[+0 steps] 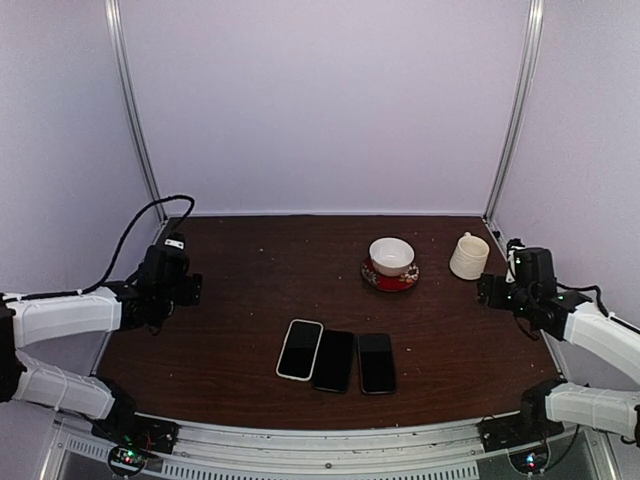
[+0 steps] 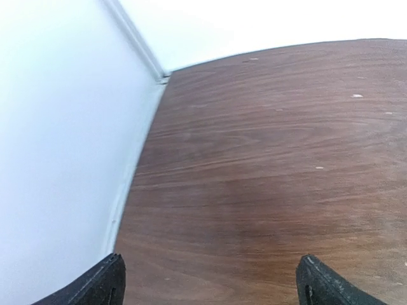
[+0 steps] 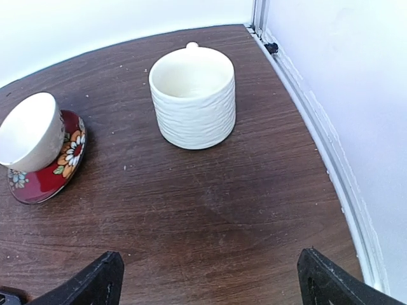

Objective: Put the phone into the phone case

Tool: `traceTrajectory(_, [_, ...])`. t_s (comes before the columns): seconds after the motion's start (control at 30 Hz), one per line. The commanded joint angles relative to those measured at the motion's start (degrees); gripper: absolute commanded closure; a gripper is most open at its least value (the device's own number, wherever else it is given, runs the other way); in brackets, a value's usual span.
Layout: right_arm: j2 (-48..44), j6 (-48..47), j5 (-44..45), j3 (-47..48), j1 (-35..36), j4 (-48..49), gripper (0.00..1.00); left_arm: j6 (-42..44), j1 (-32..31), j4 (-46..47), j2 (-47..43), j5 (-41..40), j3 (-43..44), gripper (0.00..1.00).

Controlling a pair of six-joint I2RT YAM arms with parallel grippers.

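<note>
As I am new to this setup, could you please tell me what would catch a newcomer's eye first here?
Three flat phone-shaped items lie in a row at the near centre of the table: a white-edged one on the left, a dark middle one and a dark right one. Behind them to the right, a white bowl sits on a red floral saucer, with a cream ribbed mug beside it.
</note>
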Motion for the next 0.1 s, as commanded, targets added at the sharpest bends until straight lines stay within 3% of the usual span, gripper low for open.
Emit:
traceTrajectory(0.0, [-0.4, -2.3, 2.1, 0.9, -0.4, 1.5, 0.01, 4.6, 0.8, 11.6, -0.7, -13.0, -2.9, 0.02])
traceTrajectory(0.07, [-1.8, -2.0, 1.9, -0.1, -0.4, 3.4, 0.01, 5.3, 2.1, 13.6, -0.7, -11.0, -3.7, 0.02])
